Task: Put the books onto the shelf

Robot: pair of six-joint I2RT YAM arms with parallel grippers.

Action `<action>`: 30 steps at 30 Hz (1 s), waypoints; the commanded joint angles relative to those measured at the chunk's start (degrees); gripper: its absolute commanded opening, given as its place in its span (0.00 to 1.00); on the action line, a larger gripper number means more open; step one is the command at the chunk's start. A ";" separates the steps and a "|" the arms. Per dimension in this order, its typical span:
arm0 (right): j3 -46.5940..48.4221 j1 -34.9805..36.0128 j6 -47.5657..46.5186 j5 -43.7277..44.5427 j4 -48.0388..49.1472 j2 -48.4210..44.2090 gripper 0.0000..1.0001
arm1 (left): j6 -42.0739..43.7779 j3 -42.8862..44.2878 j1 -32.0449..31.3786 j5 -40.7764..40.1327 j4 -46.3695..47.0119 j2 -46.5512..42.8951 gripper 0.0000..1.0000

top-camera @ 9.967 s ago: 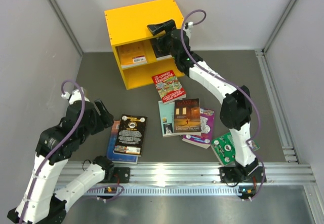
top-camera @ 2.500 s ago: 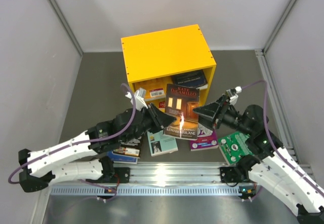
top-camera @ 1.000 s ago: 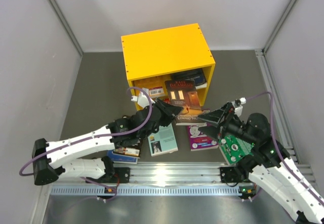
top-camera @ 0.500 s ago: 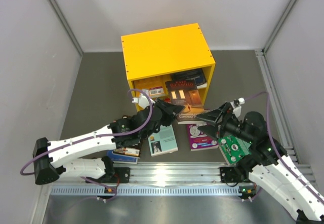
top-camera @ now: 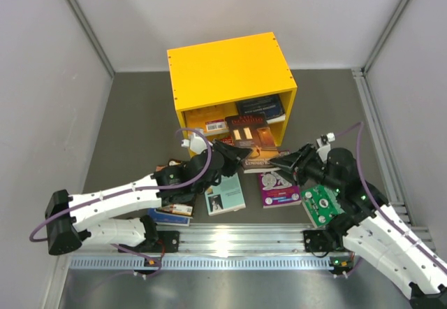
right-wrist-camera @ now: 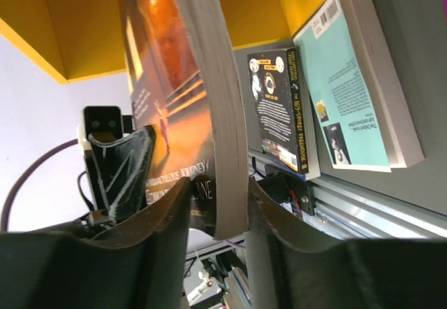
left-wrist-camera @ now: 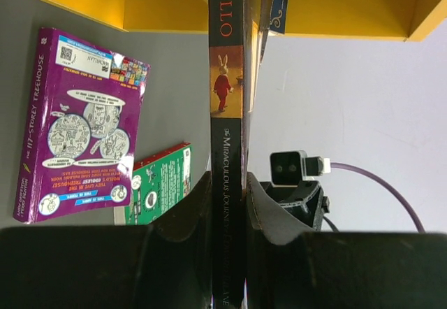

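Yellow wood dominates the scene: the two-compartment shelf (top-camera: 230, 71) stands at the back of the table (top-camera: 133, 113). It holds a dark blue book (top-camera: 260, 106) and, to that book's left, a red-and-yellow book (top-camera: 208, 124); which compartment each occupies cannot be told. Before the shelf's open face a dark brown book (top-camera: 251, 138) is held off the table between both arms, its far end at the opening. The left pincer (top-camera: 237, 154) is clamped tight across its spine. The right pincer (top-camera: 281, 161) straddles its page edge, fingers close on both sides; whether they grip cannot be told. Nearer than the shelf, a purple book (top-camera: 279, 189) and a teal book (top-camera: 225, 193) lie flat on the table.
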 commanded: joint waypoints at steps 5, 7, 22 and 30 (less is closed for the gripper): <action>5.62 0.14 -3.93 3.47 2.10 3.25 0.17 | -2.33 0.19 -0.25 1.94 5.24 -2.81 0.00; 6.24 0.06 -4.55 3.65 2.19 3.17 0.01 | -1.46 0.45 -0.25 2.38 4.63 -2.99 0.00; 26.71 -1.61 -19.32 5.58 -3.52 11.68 0.00 | 3.82 2.48 -0.34 3.35 -9.44 -7.38 0.40; 29.71 -10.22 -19.85 6.11 -2.91 17.93 0.00 | 3.47 1.24 -0.25 3.17 -10.22 -10.02 0.66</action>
